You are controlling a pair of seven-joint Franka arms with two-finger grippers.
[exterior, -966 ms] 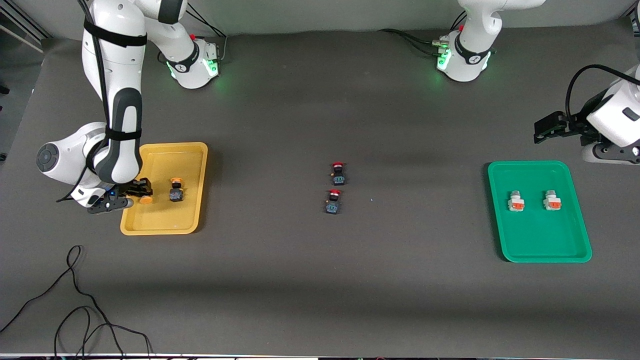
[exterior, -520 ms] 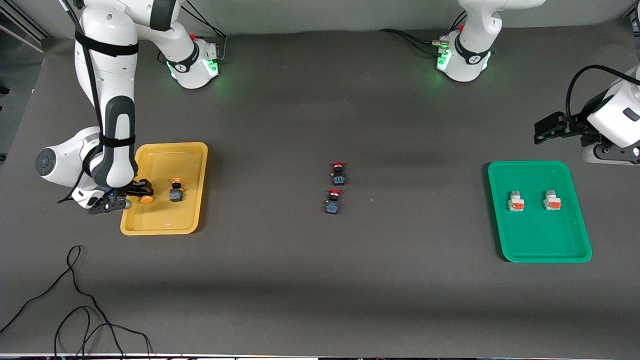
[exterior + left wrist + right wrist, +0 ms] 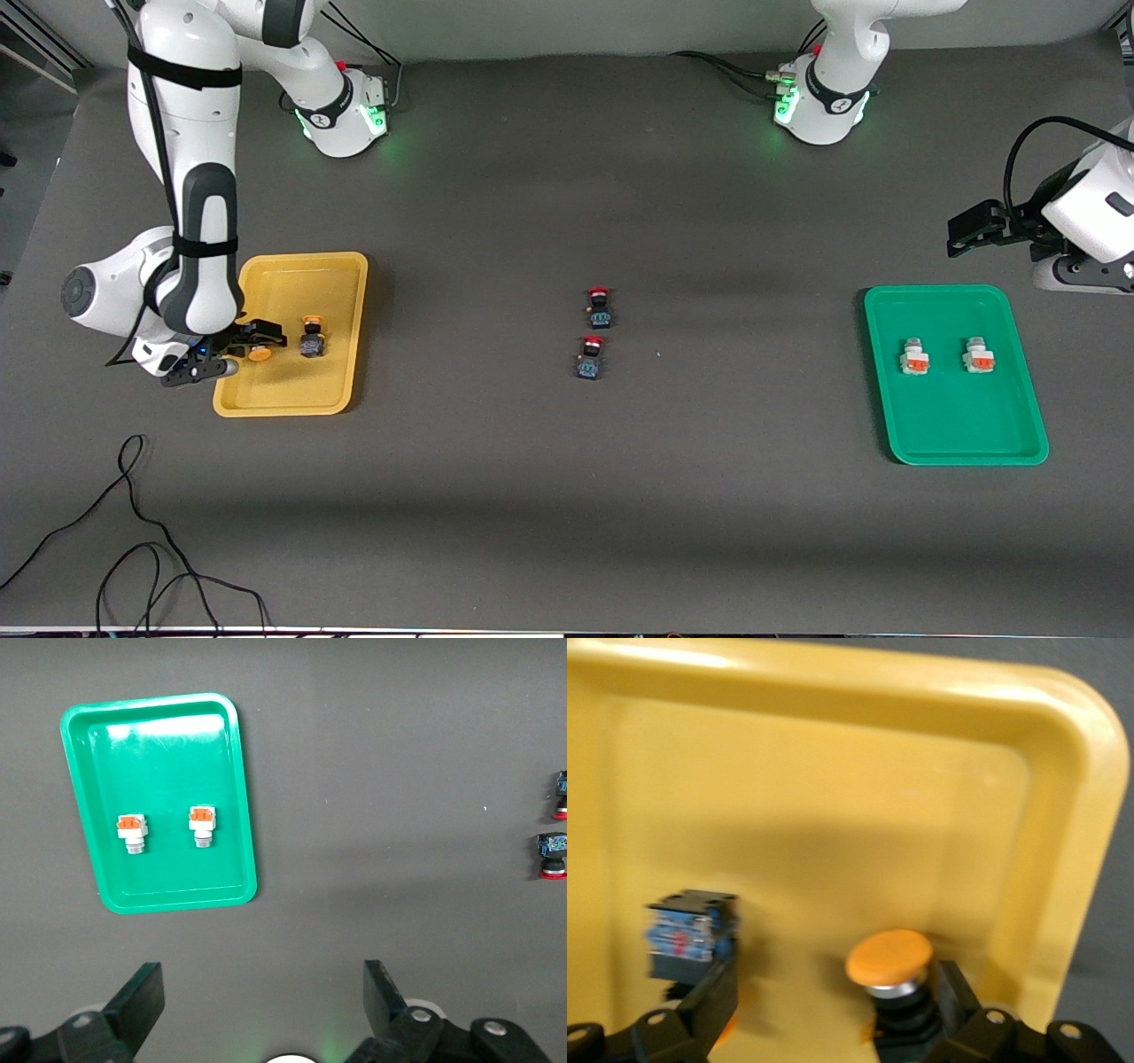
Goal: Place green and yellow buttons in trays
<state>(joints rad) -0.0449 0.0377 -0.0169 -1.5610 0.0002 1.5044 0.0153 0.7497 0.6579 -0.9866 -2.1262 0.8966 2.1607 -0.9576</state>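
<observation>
My right gripper (image 3: 252,338) is low over the yellow tray (image 3: 337,292), at the edge toward the right arm's end, and its fingers are open. A black button with a yellow-orange cap (image 3: 259,354) sits on the tray between them, close to one finger (image 3: 957,992). The second yellow-capped button (image 3: 311,338) lies beside it in the tray; the right wrist view shows it (image 3: 691,935), the capped one (image 3: 890,961) and the tray (image 3: 833,771). Two grey-white buttons (image 3: 914,357) (image 3: 978,354) lie in the green tray (image 3: 966,454). My left gripper (image 3: 961,232) waits open and empty above the table near that tray.
Two black buttons with red caps (image 3: 599,307) (image 3: 591,356) lie mid-table, one nearer the front camera. The left wrist view shows the green tray (image 3: 177,899) and both red-capped buttons (image 3: 551,855). Loose black cables (image 3: 133,549) lie at the near corner by the right arm's end.
The right gripper's fingers have spread and the hand has shifted slightly over the yellow tray. The yellow-capped button stays on the tray. The left arm has not moved.
</observation>
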